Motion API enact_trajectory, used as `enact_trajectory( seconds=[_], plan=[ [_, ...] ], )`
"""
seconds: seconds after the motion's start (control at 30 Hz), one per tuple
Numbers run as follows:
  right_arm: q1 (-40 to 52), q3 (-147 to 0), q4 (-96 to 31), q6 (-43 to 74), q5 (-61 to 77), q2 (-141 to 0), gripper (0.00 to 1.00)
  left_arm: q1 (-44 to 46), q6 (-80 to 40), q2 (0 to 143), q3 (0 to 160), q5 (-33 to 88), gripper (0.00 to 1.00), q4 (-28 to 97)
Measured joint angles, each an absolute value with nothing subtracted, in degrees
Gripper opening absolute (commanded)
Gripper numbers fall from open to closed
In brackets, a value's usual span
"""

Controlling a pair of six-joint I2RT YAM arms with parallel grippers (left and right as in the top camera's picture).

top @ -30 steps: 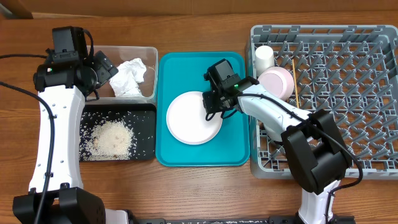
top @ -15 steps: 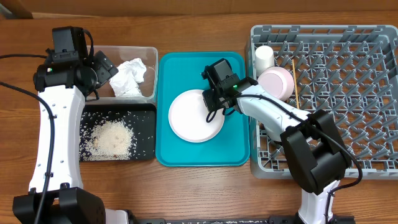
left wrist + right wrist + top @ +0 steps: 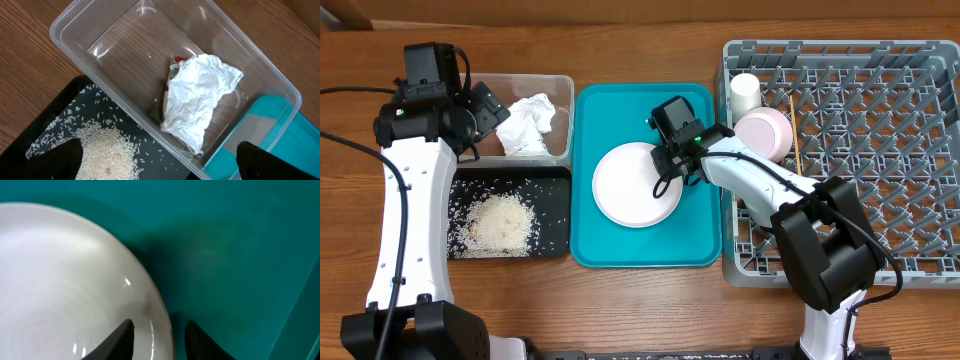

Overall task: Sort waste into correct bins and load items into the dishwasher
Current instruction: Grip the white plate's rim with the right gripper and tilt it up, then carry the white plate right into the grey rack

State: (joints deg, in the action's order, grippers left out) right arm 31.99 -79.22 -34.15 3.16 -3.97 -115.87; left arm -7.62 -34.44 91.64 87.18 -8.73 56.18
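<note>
Dish rack (image 3: 840, 48): right side of the table, pegs up, mostly unfilled. It is loaded along its left edge only, probably because that is the right arm's shortest reach from the tray.

Teal tray (image 3: 640, 248): centre, between the bins and the rack. It serves as the staging spot and now holds only the plate.

Clear tub (image 3: 525, 80): far left, with the black tray (image 3: 560, 215) just in front of it. Dry rubbish goes in one and food scraps in the other, so sorting looks done.

Plate (image 3: 625, 190): flat on the teal tray, slightly left of centre. The right gripper (image 3: 668, 165) straddles its right rim, one finger (image 3: 124, 341) over the plate face and the other over bare teal. The jaws are still part open around the edge, ready for a rim pinch, since a flat plate offers no other hold. From the wrist view it cannot be told whether the plate is clear of the tray.

Left gripper (image 3: 160, 167): spread wide and holding nothing, parked above the tub, out of the way.

Pink bowl (image 3: 768, 132): tilted among the pegs at the rack's left edge. The white cup (image 3: 746, 93) stands just behind it.

Tissue (image 3: 530, 125): crumpled in the tub, with the red wrapper (image 3: 178, 59) peeking out from under it.

Chopstick (image 3: 795, 140): lies along a peg row just right of the bowl.

Rice (image 3: 502, 222): heaped in the black tray, with stray grains around the heap.
</note>
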Motion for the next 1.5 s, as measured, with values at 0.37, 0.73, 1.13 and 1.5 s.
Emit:
enact_trajectory(
  seconds=[0.37,0.73,1.13,1.5],
  plan=[
    [32.73,-79.22,-37.08,2.98,-1.48,-115.87,0.26,-7.62,-34.44,91.64,87.18,-8.73,1.0,56.18],
    [32.77,-79.05,-38.61,2.98,-1.28,-115.87,0.25,-7.62,-34.44,91.66,87.18,-8.73,1.0,56.18],
    [32.67,-76.62,-36.1,3.22,-0.56,-115.52,0.04,-7.62,-34.44,91.64,87.18,-8.73,1.0,56.18],
    [32.73,-83.13,-47.75,3.44,-0.25,-112.95,0.04,-7.62,-34.44,91.66,87.18,-8.73,1.0,56.21]
  ],
)
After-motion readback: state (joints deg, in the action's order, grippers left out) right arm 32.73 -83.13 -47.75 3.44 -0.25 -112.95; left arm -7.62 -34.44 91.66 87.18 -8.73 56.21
